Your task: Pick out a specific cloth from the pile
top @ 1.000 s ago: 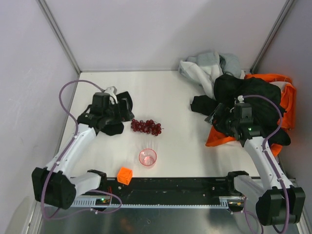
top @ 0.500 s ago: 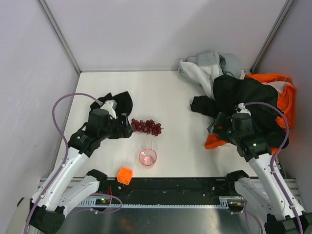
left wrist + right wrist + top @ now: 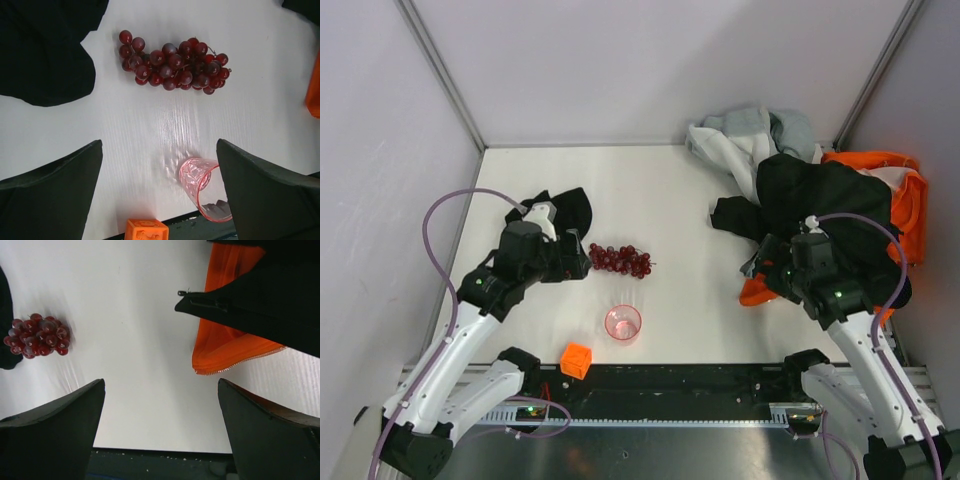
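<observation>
The small black cloth (image 3: 567, 207) lies loose on the white table at the left, apart from the pile; it also shows at the upper left of the left wrist view (image 3: 45, 50). My left gripper (image 3: 574, 267) (image 3: 160, 167) is open and empty, just near of the cloth, over bare table. The pile sits at the back right: a large black garment (image 3: 820, 195), a bright orange one (image 3: 908, 205) and pale grey-white ones (image 3: 750, 135). My right gripper (image 3: 766, 270) (image 3: 160, 407) is open and empty at the pile's near-left edge, beside the orange hem (image 3: 225, 350) and the black zipped edge (image 3: 250, 305).
A bunch of dark red grapes (image 3: 619, 260) (image 3: 172, 65) lies right of the cloth. A pink clear cup (image 3: 622, 323) (image 3: 205, 187) and an orange cube (image 3: 576, 359) (image 3: 146, 230) stand near the table's front edge. Grey walls close in three sides.
My left gripper has drawn back from the small black cloth toward the near edge; the cloth stays on the table. My right gripper has pulled back slightly from the pile.
</observation>
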Available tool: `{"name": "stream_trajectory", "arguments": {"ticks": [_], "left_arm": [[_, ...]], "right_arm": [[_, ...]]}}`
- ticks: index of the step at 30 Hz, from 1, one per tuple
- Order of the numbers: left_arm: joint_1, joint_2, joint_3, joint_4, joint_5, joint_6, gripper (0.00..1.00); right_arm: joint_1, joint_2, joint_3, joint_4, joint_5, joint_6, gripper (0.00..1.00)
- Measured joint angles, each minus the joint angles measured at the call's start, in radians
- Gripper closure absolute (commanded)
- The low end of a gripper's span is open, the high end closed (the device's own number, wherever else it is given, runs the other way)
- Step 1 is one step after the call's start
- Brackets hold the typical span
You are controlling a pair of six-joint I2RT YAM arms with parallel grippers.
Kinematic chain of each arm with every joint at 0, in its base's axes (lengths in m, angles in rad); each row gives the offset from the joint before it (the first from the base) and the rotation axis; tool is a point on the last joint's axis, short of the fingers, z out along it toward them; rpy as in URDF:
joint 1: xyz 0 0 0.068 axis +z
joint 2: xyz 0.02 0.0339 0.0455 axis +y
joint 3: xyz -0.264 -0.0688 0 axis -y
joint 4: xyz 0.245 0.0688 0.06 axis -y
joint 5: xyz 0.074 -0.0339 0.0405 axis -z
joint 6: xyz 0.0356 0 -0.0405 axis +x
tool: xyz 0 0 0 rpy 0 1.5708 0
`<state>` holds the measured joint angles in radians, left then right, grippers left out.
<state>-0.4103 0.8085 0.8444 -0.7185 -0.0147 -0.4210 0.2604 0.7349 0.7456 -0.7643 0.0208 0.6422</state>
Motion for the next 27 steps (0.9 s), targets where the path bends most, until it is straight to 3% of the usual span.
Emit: {"name": "stream_trajectory", "arguments": {"ticks": [13, 27], "left_arm": [[0.0, 0.01, 0.039, -0.001, -0.001, 0.003, 0.0], [0.0, 0.031, 0.041, -0.002, -0.001, 0.005, 0.0]], "right_arm": [[0.031, 0.23, -0.078, 0.201, -0.308, 0.058, 0.01], [0.233, 0.304, -0.078, 0.401, -0.478, 0.099, 0.01]]}}
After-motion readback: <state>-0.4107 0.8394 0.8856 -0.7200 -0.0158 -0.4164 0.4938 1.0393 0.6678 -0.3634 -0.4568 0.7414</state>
